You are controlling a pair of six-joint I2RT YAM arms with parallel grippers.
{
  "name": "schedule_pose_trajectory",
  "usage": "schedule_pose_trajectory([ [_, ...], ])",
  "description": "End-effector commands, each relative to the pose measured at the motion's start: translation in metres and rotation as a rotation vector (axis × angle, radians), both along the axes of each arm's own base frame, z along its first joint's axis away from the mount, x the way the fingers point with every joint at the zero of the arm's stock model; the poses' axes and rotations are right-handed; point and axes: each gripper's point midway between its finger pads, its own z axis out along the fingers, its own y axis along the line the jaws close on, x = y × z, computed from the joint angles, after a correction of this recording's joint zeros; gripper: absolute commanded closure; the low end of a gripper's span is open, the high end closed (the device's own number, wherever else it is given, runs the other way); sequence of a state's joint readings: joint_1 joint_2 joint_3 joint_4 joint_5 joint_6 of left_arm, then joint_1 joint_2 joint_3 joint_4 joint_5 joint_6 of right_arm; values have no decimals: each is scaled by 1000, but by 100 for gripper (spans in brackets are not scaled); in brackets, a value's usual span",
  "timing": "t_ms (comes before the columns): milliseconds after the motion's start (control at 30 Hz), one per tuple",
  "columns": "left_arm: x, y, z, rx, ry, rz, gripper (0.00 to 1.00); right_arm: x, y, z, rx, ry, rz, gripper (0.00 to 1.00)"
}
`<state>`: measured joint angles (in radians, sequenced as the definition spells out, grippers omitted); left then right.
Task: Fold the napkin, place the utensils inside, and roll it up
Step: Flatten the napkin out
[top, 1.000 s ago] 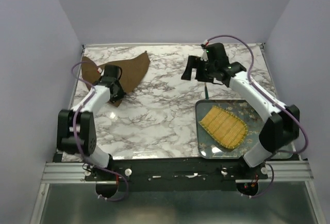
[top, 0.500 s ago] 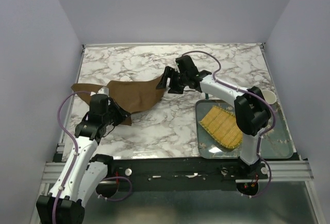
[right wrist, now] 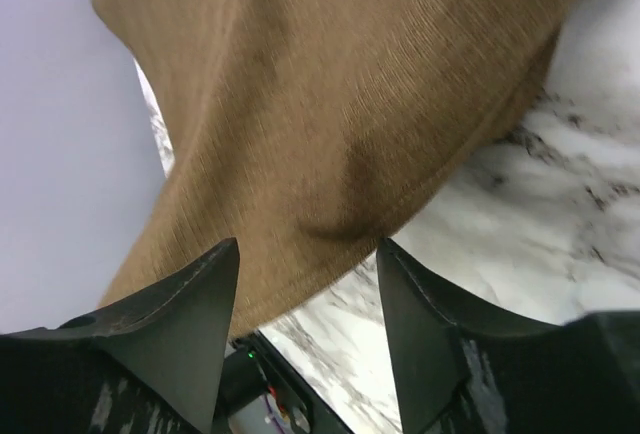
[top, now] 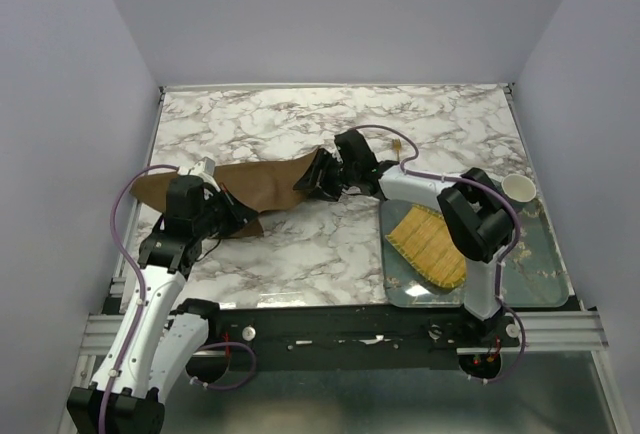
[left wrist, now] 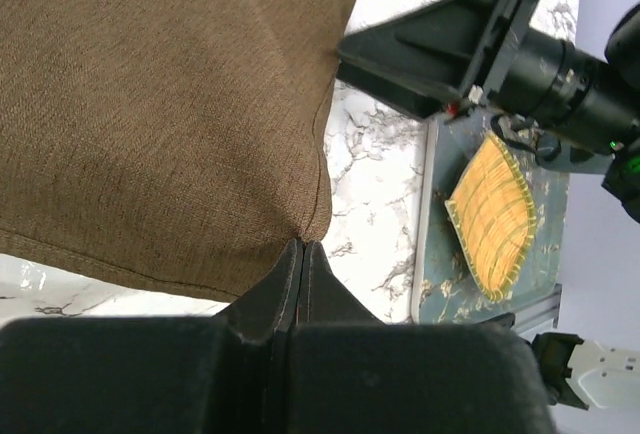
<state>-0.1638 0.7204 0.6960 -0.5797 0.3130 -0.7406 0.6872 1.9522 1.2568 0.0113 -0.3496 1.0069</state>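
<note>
The dark brown napkin [top: 262,184] hangs stretched above the marble table between my two grippers. My left gripper [top: 243,221] is shut on its near corner; in the left wrist view the fingertips [left wrist: 303,246] pinch the cloth [left wrist: 170,104]. My right gripper [top: 309,181] is at the napkin's right edge. In the right wrist view it [right wrist: 308,246] stands open, with the cloth's hem [right wrist: 330,104] drooping just beyond the tips, neither finger touching it. A small fork [top: 399,144] with gold tines lies behind the right arm.
A blue-grey tray [top: 520,264] at the near right holds a yellow bamboo mat [top: 430,244]. A white cup [top: 518,188] stands at the tray's far right corner. The lavender walls close in the table on three sides.
My left gripper has pulled the napkin from the far left toward the near left. My right arm has swung left from the fork to the napkin's right edge, its jaws narrowing.
</note>
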Motion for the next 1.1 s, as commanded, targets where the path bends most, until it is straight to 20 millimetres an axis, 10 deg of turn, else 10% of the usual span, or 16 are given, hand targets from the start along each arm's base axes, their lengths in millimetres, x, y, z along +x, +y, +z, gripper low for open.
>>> schedule_pose_trajectory([
  [0,-6,-6,19,-11,-42,-56,100,12,19,3,60,-17,2,36],
  [300,3,12,53,18,-155,61,100,40,38,45,121,-136,23,97],
  [500,34,71,142,171,-401,365,100,93,90,191,326,-515,159,99],
  [700,30,103,298,213,-733,526,100,58,88,370,576,-790,263,99],
  [800,18,90,365,185,-913,451,100,29,68,421,601,-937,273,99],
  [933,6,60,387,183,-1014,260,100,5,46,426,547,-986,303,99],
  [1067,2,49,336,188,-889,173,100,-22,25,384,470,-932,355,99],
])
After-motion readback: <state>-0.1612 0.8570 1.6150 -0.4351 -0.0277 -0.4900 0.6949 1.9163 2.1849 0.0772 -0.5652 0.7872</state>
